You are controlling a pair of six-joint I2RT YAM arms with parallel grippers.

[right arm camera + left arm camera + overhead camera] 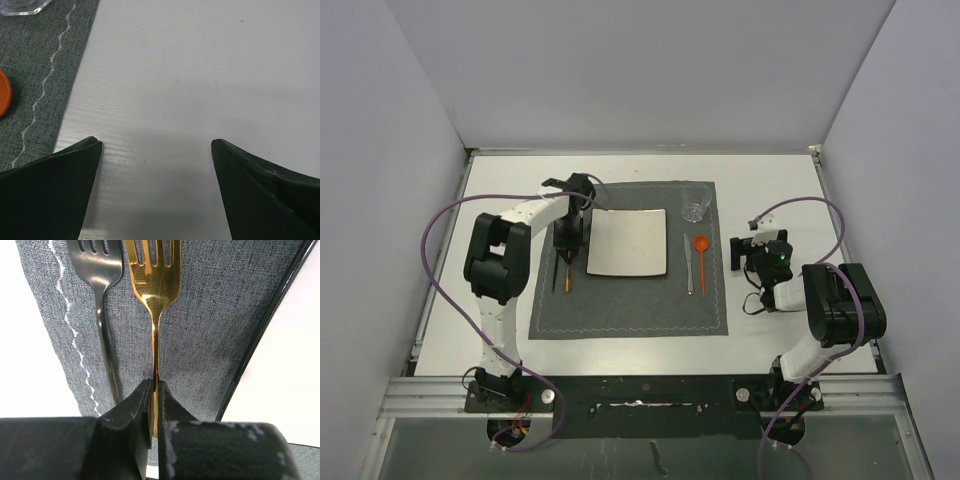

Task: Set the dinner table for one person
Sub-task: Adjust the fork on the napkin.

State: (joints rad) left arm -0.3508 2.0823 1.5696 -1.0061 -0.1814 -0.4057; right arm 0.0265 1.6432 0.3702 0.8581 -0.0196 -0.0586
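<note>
My left gripper (567,250) is shut on the handle of a gold fork (154,290), low at the placemat (630,300), left of the white square plate (626,243). In the left wrist view the jaws (155,390) pinch the handle edge-on; I cannot tell if the fork rests on the mat. A black fork (100,270) lies just left of it, also showing in the top view (556,272). My right gripper (745,250) is open and empty over the white dinner table (770,180), right of the mat; its fingers (60,185) are spread wide.
A knife (688,265) and an orange spoon (701,250) lie right of the plate on the placemat. A clear glass (696,203) stands at the mat's far right corner. The plate's edge (280,365) is close to the right of the gold fork.
</note>
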